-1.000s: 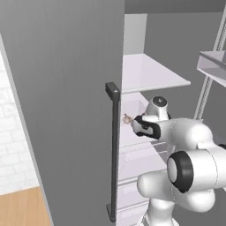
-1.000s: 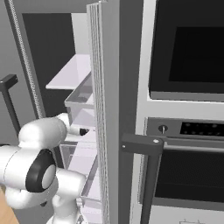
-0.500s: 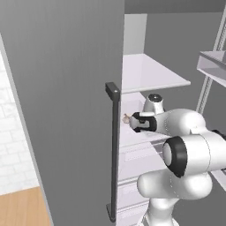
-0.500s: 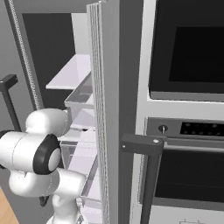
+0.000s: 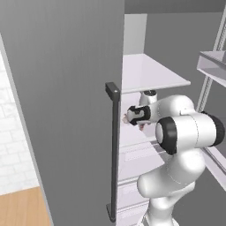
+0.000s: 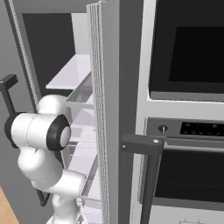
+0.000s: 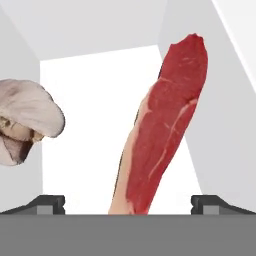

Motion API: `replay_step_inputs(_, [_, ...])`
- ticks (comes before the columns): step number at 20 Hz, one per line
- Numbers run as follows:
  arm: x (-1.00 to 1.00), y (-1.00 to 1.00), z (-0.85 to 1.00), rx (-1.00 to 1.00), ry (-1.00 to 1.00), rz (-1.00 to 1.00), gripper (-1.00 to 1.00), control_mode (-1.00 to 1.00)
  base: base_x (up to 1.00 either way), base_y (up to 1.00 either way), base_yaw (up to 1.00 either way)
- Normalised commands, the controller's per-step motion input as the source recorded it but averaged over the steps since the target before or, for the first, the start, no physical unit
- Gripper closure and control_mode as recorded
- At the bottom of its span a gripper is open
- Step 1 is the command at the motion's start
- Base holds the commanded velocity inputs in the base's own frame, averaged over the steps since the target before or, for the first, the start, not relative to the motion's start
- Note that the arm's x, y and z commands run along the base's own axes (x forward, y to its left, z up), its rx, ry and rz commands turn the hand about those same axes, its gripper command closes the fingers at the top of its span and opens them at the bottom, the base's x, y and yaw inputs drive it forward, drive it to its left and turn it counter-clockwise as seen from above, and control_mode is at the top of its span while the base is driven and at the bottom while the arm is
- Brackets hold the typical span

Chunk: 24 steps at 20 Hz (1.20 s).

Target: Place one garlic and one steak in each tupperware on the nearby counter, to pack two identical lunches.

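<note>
The gripper [image 7: 128, 204] is spread wide inside the fridge, its fingertips flanking the near end of the steak [image 7: 162, 130]; a garlic [image 7: 27, 120] lies left of the steak.

The white arm rises from its base, bends at a dark-ringed elbow joint and reaches forward at about mid-height. The gripper [image 5: 130, 116] points away from the base cameras. In the hand view, the gripper [image 7: 128, 202] has its jaws spread wide, with nothing held between the two dark fingertips [image 7: 46, 203].

White fridge shelf [image 7: 90, 150] bearing 1 steak [image 7: 162, 135], 1 garlic [image 7: 25, 120]
</note>
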Motion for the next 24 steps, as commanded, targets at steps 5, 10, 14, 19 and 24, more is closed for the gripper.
replay_step_inputs(5, [0.26,-0.13,-0.08,0.00,0.03,-0.02,-1.00,-1.00,0.00,0.00,0.00])
replay_step_inputs(10, [0.00,-0.11,-0.28,0.03,0.00,-0.03,-1.00,-1.00,0.00,0.00,0.00])
replay_step_inputs(14, [0.00,0.00,-0.59,0.02,-0.02,-0.02,-1.00,-1.00,0.00,0.00,0.00])
replay_step_inputs(19, [-0.04,0.00,-0.17,-0.01,-0.11,-0.04,-1.00,-1.00,0.00,0.00,0.00])
replay_step_inputs(24, [-0.02,0.09,-0.06,0.00,-0.26,-0.03,-1.00,-1.00,0.00,0.00,0.00])
